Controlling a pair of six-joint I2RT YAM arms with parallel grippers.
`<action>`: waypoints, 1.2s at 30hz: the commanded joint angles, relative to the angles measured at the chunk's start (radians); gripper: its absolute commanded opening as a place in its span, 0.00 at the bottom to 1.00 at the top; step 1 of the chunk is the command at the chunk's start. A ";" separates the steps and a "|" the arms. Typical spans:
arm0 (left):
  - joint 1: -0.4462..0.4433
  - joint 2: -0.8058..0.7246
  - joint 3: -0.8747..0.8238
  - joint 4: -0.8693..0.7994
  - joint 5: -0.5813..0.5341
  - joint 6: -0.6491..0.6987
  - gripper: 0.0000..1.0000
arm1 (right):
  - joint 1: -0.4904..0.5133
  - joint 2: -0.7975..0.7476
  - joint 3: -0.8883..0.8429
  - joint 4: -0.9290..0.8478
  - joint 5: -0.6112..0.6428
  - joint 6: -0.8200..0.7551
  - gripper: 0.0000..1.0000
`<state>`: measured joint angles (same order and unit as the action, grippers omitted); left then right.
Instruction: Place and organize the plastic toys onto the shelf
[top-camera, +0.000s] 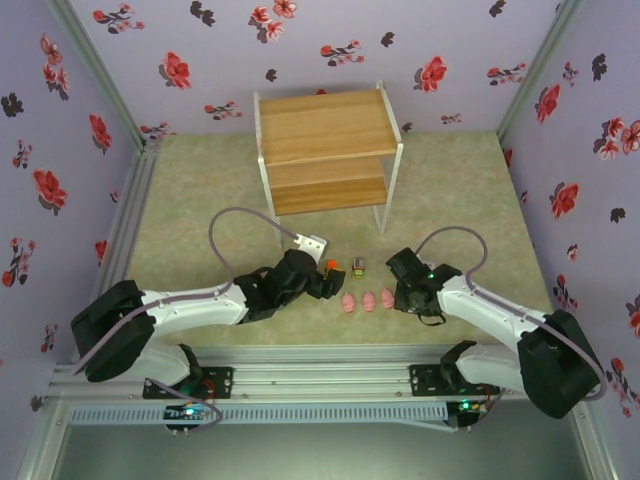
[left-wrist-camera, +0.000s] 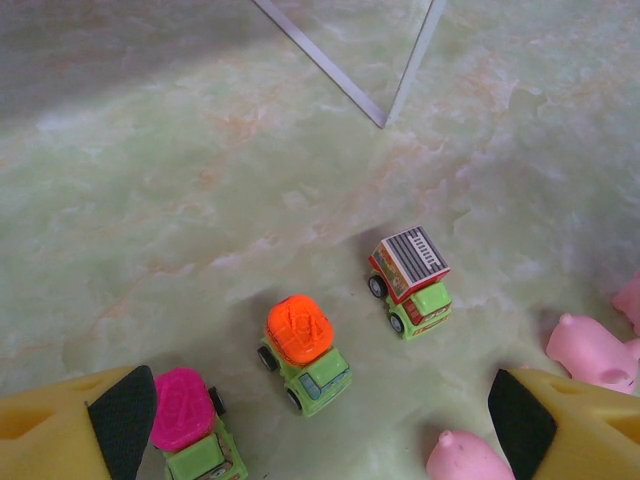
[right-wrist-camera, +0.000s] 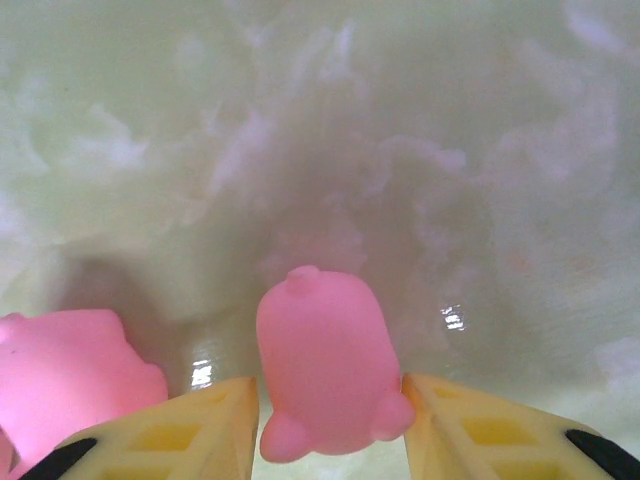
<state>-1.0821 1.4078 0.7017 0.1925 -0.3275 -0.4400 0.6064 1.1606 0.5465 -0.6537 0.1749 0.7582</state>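
Note:
The wooden two-tier shelf (top-camera: 325, 150) stands at the back. My left gripper (left-wrist-camera: 320, 440) hangs open, low over the mat, also in the top view (top-camera: 322, 282). Between and ahead of its yellow fingers (left-wrist-camera: 90, 425) sit an orange-topped truck (left-wrist-camera: 305, 352), a magenta-topped truck (left-wrist-camera: 190, 425) beside the left finger, and a grey-topped truck (left-wrist-camera: 412, 275) farther off. Three pink pigs (left-wrist-camera: 590, 350) lie at the right. My right gripper (right-wrist-camera: 330, 400) is shut on a pink pig (right-wrist-camera: 325, 360) lying on the mat. Another pig (right-wrist-camera: 70, 370) lies just left of it. Three pigs (top-camera: 368, 300) line up in the top view.
A white shelf leg (left-wrist-camera: 400, 80) stands beyond the trucks. Flowered purple walls (top-camera: 60, 150) enclose the green mat (top-camera: 460, 200). An aluminium rail (top-camera: 320, 375) runs along the near edge by the arm bases.

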 joint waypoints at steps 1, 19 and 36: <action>-0.004 0.004 0.033 -0.022 0.012 -0.013 0.90 | -0.005 -0.015 -0.016 0.002 -0.019 -0.017 0.43; -0.004 0.003 0.033 -0.024 0.012 -0.009 0.90 | -0.005 0.036 0.016 -0.009 0.044 -0.009 0.43; -0.004 0.016 0.041 -0.028 0.020 -0.009 0.90 | -0.005 0.062 0.040 0.004 0.064 -0.020 0.41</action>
<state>-1.0821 1.4117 0.7120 0.1780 -0.3122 -0.4397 0.6064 1.2205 0.5636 -0.6468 0.2092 0.7467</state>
